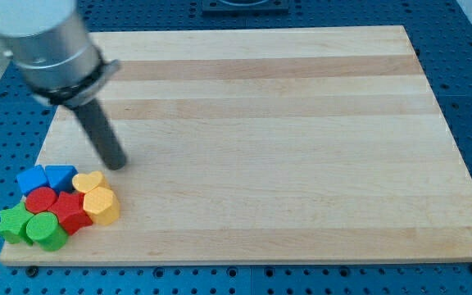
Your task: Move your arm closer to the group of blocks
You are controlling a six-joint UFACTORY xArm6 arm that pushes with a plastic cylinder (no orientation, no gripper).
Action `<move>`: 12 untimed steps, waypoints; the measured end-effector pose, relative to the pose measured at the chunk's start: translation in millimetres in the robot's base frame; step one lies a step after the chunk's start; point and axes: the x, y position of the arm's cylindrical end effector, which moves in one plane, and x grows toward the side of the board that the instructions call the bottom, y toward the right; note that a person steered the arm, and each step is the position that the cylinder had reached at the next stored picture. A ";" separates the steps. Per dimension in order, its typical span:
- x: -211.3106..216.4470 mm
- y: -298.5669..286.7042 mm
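My tip (118, 166) rests on the wooden board (285, 139) near its left edge, just beyond the far side of the block cluster and close to the yellow heart (88, 181) without touching it; it is a bare rod with no fingers to close. The cluster sits tight in the board's near-left corner: blue cube (30, 179), blue triangle (60, 175), yellow hexagon (101, 205), two red blocks (56, 206), green star (11, 224) and green cylinder (46, 231). Bare wood stretches from there to the right and far edges.
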 end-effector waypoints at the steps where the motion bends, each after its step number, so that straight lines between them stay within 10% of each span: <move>1: -2.4 97.3; 3: 136.7 154.7; 7: 136.7 -42.1; 12: 136.2 -67.2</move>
